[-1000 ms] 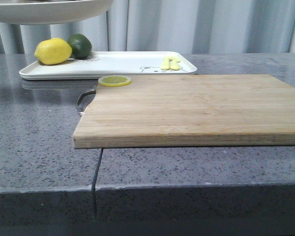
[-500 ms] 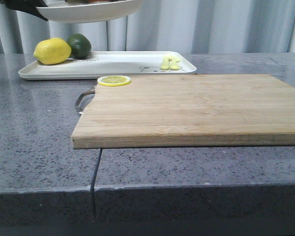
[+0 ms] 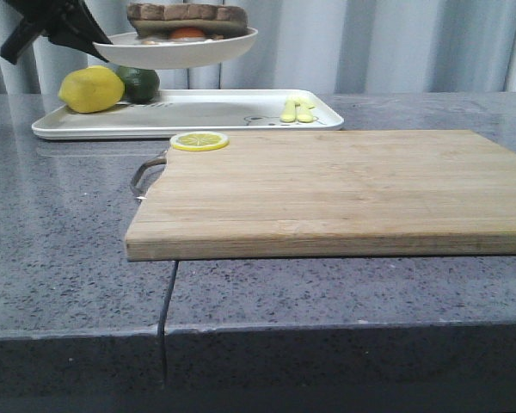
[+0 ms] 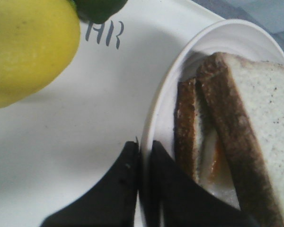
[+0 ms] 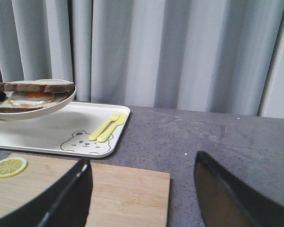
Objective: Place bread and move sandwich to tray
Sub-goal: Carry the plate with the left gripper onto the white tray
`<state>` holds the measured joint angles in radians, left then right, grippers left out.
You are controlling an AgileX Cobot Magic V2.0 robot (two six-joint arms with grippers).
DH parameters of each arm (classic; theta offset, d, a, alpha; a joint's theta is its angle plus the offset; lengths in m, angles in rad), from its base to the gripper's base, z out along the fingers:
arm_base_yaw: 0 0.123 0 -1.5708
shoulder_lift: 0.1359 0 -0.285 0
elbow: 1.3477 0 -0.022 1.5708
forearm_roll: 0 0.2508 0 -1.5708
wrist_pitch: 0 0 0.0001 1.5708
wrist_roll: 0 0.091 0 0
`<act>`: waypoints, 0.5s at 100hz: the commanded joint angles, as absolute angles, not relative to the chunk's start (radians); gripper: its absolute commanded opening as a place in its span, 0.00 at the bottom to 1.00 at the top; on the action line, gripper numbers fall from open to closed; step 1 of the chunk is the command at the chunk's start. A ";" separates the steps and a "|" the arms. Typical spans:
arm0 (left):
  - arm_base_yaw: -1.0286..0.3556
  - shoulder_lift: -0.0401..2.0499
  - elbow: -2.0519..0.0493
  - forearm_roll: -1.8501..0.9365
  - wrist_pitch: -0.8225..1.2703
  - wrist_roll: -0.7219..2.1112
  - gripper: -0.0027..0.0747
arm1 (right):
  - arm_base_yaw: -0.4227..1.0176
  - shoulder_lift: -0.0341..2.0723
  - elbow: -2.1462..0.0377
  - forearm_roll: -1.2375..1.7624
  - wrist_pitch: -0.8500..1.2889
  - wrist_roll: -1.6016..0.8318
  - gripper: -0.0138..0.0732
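round white dish (image 3: 189, 47), brown-crusted sandwich (image 3: 187, 21)

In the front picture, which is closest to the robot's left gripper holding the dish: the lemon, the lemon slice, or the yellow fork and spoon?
From the left gripper:
1. Lemon, just below, on the tray's left end.
2. Lemon slice, on the cutting board's corner.
3. Fork and spoon, the tray's right end.

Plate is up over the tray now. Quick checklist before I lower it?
1. Left pincer shut on round dish rim: ok.
2. Bread lying over sandwich, both inside dish: ok.
3. Dish roughly level: ok.
4. Dish above tray, not touching: ok.
5. Landing spot clear of lemon and yellow cutlery: cannot tell.
6. Right pincer open, away from tray: ok.
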<state>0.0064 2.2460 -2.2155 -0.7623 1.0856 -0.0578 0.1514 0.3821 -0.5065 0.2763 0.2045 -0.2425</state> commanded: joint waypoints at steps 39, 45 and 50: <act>-0.021 2.252 -2.267 -0.838 1.039 -0.073 0.01 | 0.143 0.387 -0.531 0.270 0.119 -0.246 0.70; -0.023 2.254 -2.267 -0.825 1.032 -0.073 0.01 | 0.143 0.387 -0.531 0.270 0.119 -0.246 0.70; -0.025 2.254 -2.267 -0.810 1.025 -0.071 0.01 | 0.143 0.387 -0.531 0.270 0.119 -0.246 0.70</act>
